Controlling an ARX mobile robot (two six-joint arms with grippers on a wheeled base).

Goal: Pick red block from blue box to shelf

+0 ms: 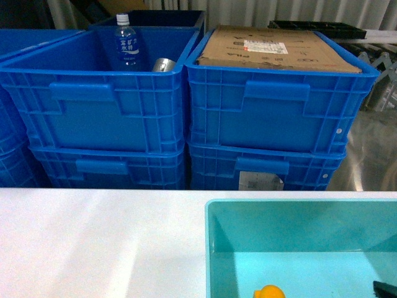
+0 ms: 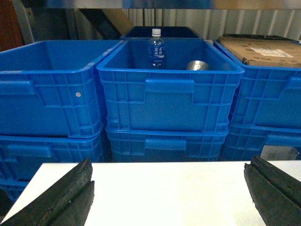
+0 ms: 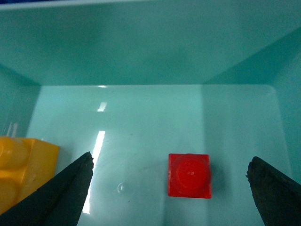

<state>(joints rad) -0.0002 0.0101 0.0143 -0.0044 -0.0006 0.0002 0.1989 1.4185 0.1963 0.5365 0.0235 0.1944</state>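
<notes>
As seen, red block point(image 3: 189, 175) stud up, squarish

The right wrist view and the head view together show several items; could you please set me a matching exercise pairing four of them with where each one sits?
Things:
1. red block
2. yellow block
3. water bottle
4. cardboard box

Places:
A. on top of the right-hand blue crate
B. standing inside the open left-hand blue crate
C. on the teal box's floor, between the open right fingers
D. at the left wall of the teal box

Pairs: 1-C, 2-D, 3-B, 4-A
</notes>
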